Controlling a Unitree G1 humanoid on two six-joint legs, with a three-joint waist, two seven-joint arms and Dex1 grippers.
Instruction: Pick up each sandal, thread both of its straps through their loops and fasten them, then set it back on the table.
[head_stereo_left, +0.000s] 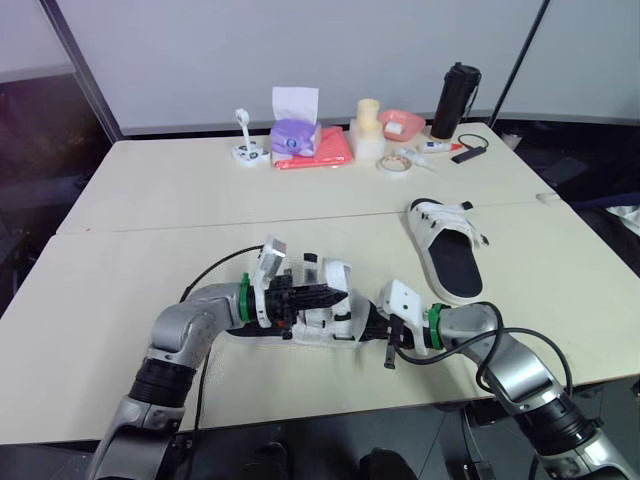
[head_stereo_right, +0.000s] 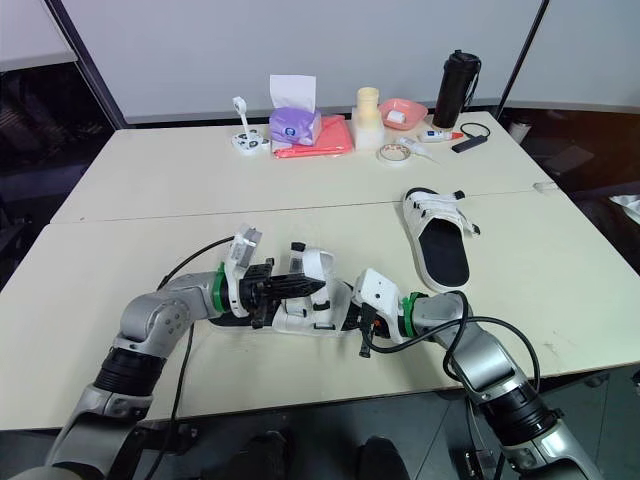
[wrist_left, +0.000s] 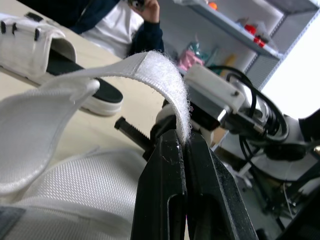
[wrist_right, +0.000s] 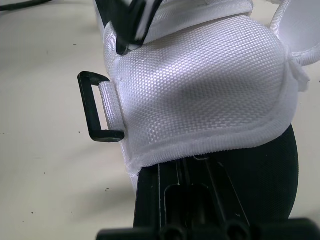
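Observation:
A white sandal with a black sole (head_stereo_left: 330, 318) lies at the table's front middle, between my two grippers. My left gripper (head_stereo_left: 328, 297) reaches in from the left and is shut on the tip of one white hook-and-loop strap (wrist_left: 160, 70), which it holds arched above the upper. From the right, my right gripper (head_stereo_left: 375, 320) is shut at the sandal's toe end beneath the white woven upper (wrist_right: 200, 85). A black loop (wrist_right: 97, 107) sticks out from that upper with nothing through it. The second sandal (head_stereo_left: 447, 245) lies flat farther back on the right, untouched.
Along the far edge stand a purple tissue box (head_stereo_left: 296, 135), a red cloth (head_stereo_left: 318, 152), a pink bowl (head_stereo_left: 402, 123), a tape roll (head_stereo_left: 395, 163) and a black bottle (head_stereo_left: 455, 100). A black cable (head_stereo_left: 215, 268) loops beside my left arm. A person (wrist_left: 125, 25) is beyond the table's right side.

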